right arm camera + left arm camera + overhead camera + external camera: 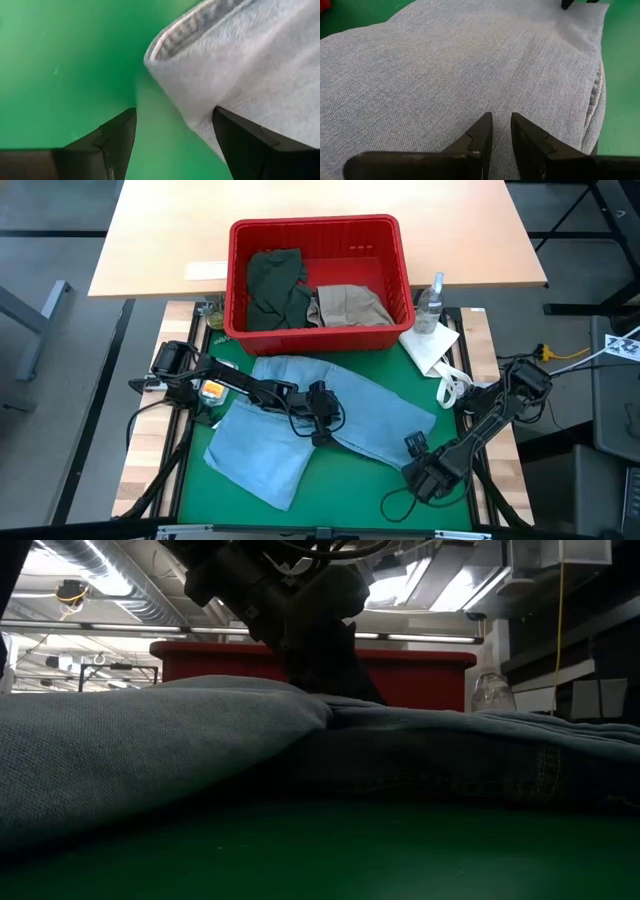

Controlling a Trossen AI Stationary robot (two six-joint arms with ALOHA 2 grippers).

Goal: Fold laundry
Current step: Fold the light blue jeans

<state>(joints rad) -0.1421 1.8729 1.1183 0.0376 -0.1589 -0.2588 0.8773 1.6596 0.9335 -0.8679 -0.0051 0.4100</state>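
The light blue denim [380, 415] lies folded on the green mat [350, 490], one leg running toward the right. My left gripper [320, 435] comes down slanting on the denim's middle, its fingers all but shut with a narrow gap [502, 117]. My right gripper [415, 448] points down at the leg's hem corner [165, 47], open [175, 125]. One of its fingers stands over the mat and the other over the denim. Whether its tips touch anything does not show. My left gripper rests both fingertips [487, 122] on the flat top of the denim's middle [502, 100], slanting down from the table's left. No fold shows between the fingers. The denim lies flat on the mat beneath them.
A red basket [315, 225] at the far side holds a dark olive piece [275, 285] and a beige piece [345, 305]. A spray bottle [432, 300] and a white cloth [430, 345] sit at the far right. Bare mat lies along the near edge.
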